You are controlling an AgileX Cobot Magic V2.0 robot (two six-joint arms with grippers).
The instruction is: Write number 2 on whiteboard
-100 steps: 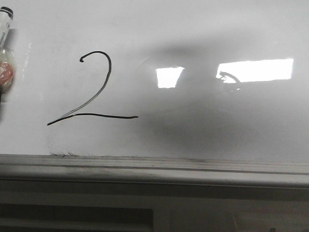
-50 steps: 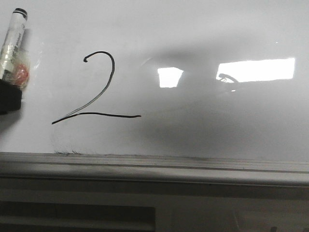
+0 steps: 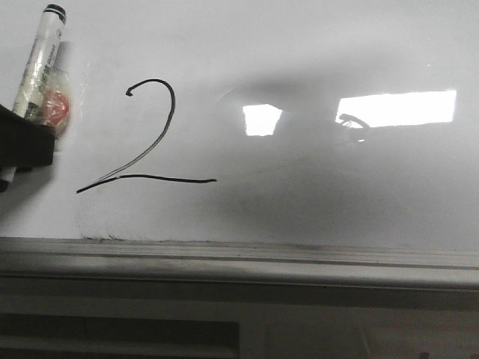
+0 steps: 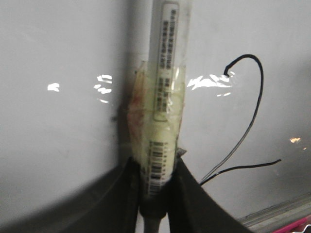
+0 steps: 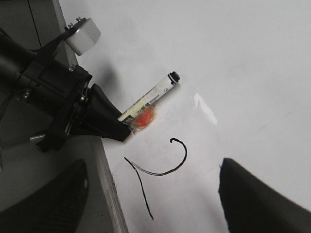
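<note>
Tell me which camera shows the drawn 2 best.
The front view: the whole 2 sits square-on and sharp. The left wrist view has the marker crowding a slanted digit; the right wrist view shows it rotated and small.

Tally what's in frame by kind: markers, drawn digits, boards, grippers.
Markers: 1, the marker clamped in the left gripper
Drawn digits: 1, the number 2
Boards: 1, the whiteboard
Grippers: 2, the left one plus the right gripper, open with nothing between its fingers
Total: 5
</note>
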